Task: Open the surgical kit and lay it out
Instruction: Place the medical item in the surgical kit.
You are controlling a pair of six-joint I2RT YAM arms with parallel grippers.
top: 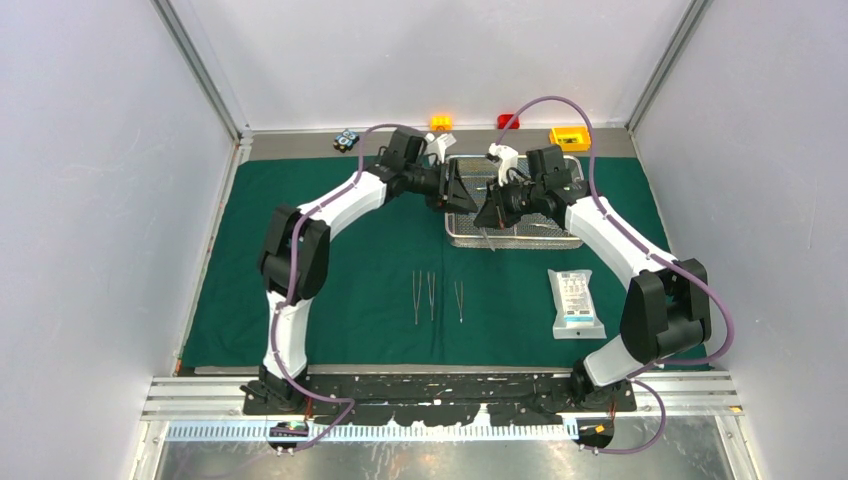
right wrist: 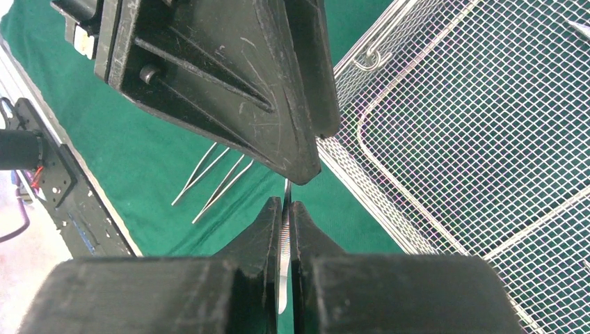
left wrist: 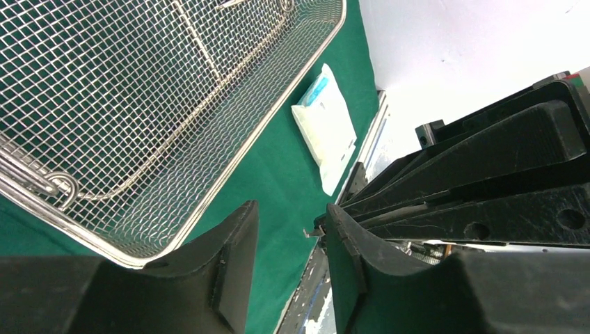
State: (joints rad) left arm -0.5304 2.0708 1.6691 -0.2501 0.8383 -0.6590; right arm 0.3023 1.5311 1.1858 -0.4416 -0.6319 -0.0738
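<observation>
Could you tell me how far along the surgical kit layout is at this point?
Done: the green drape is spread flat, with three slim instruments and the white pouch laid on it. In hand: the right gripper is shut on another slim silver instrument by the tray, the open left gripper close beside it. Left: setting that piece down; there may be more in the tray.

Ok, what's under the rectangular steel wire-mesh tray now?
The dark green cloth drape shows through the steel wire-mesh tray. From above, the left gripper and right gripper cover part of it.
</observation>
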